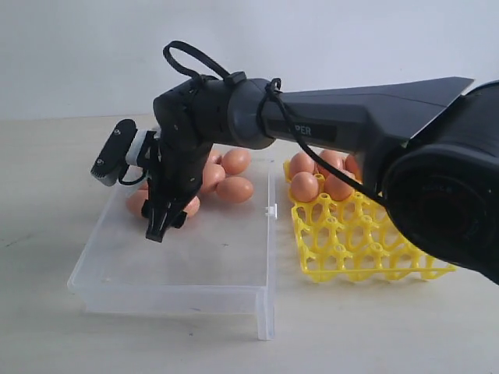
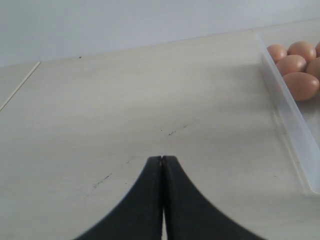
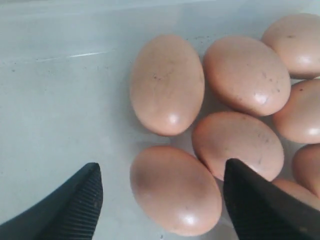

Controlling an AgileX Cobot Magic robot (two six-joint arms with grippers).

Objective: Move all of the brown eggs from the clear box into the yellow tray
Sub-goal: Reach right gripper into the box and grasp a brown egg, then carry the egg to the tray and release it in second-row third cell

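Clear box (image 1: 171,300) is holding brown eggs (image 1: 235,189) clustered at its far end, the right gripper (image 1: 158,227) hanging over them; the yellow tray (image 1: 366,253) beside it is carrying at least five more. The left gripper (image 2: 162,159) is hovering over the table (image 2: 100,100), fingers (image 2: 145,200) pressed together. The right gripper's fingers (image 3: 75,205) are standing wide apart around one egg.

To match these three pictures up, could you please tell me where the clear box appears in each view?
Exterior view: the clear box sits left of centre, beside the yellow tray.
Left wrist view: only one long wall shows, beyond the shut left end effector.
Right wrist view: its floor is the pale surface beneath the brown eggs.
Shared landmark: those brown eggs clustered inside the box.
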